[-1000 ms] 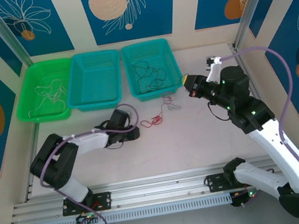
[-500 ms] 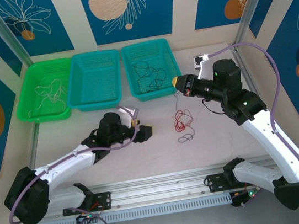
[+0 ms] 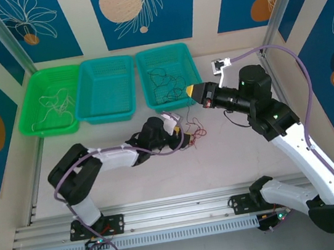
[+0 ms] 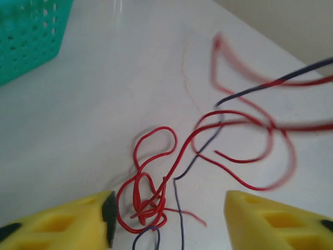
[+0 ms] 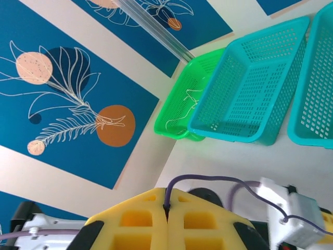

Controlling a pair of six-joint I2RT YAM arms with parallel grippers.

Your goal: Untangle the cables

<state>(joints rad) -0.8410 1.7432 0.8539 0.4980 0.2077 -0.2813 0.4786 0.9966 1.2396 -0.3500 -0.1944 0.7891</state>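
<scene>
Above the table point(image 3: 233, 153), just near of the right teal basket point(image 3: 191, 65), the left gripper point(image 4: 167, 213) is held wide open astride the tangled red cable point(image 4: 148, 205) and dark cable point(image 4: 198, 154), while the right gripper point(image 5: 166, 216), raised above, is pinched closed on the dark cable.

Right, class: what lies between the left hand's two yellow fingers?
The left wrist view shows a knotted red cable and a thin dark cable there, on the table.

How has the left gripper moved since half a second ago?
Yes: the left gripper went right and slightly away, closer to the right teal basket, at the cables.
</scene>
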